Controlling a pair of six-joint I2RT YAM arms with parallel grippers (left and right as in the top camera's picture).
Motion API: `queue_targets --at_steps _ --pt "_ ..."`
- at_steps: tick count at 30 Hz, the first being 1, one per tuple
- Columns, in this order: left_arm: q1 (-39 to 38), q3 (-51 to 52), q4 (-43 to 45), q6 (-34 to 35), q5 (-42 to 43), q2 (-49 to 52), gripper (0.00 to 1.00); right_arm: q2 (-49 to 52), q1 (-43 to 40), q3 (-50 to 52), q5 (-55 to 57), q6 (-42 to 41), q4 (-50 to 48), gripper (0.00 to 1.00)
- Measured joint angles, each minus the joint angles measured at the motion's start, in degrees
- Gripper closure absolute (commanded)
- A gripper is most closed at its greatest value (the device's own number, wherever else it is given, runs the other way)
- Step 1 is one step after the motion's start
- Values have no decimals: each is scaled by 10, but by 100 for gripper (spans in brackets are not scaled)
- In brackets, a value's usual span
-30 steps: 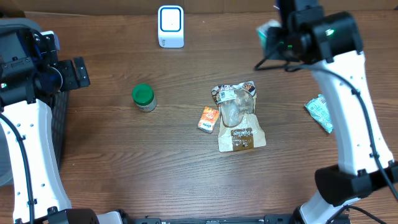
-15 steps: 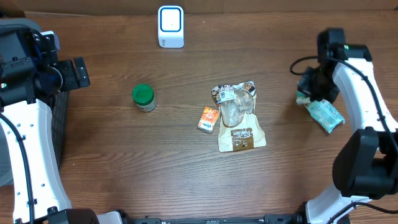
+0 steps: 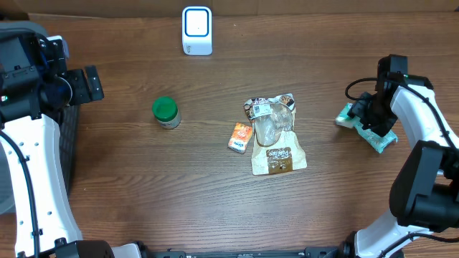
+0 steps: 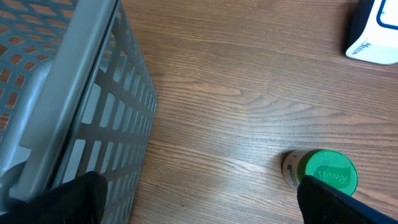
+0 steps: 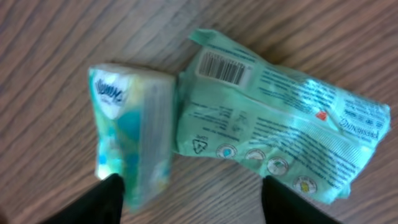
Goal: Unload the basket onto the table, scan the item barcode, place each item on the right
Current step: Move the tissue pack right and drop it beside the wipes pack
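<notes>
The white barcode scanner (image 3: 196, 30) stands at the table's far edge. A small teal tissue pack (image 3: 345, 117) lies on the wood at the right, against a flat green wipes pack (image 3: 381, 139). My right gripper (image 3: 363, 115) hovers low over both, open. In the right wrist view the tissue pack (image 5: 130, 143) lies by the left fingertip, and the wipes pack (image 5: 273, 143) shows its barcode (image 5: 222, 68) face up. The right gripper (image 5: 196, 202) grips nothing. My left gripper (image 3: 87, 83) stands open at the far left, empty.
A green-lidded jar (image 3: 166, 112), an orange packet (image 3: 240, 136) and a brown snack bag (image 3: 274, 136) lie mid-table. A grey mesh basket (image 4: 62, 93) stands at the left edge, beside the left gripper (image 4: 199, 199). The jar (image 4: 323, 173) and scanner (image 4: 376, 31) show in the left wrist view.
The right arm came down from high above the table to the table's right side, set the small tissue pack next to the wipes pack and opened its jaws. The left arm stayed still.
</notes>
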State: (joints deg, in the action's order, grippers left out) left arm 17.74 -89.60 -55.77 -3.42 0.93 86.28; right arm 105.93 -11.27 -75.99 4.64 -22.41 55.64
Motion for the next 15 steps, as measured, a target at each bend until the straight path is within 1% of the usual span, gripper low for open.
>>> queue_targets --at_steps 4,7,12,15 --pt "0 0 0 0 0 0 0 0 0 -3 -9 0 14 30" --pt "0 0 0 0 0 0 0 0 0 -29 -15 0 57 31" --pt "0 0 0 0 0 0 0 1 9 -129 -42 2 139 32" --pt "0 0 0 0 0 0 1 1 27 -177 -95 14 171 38"
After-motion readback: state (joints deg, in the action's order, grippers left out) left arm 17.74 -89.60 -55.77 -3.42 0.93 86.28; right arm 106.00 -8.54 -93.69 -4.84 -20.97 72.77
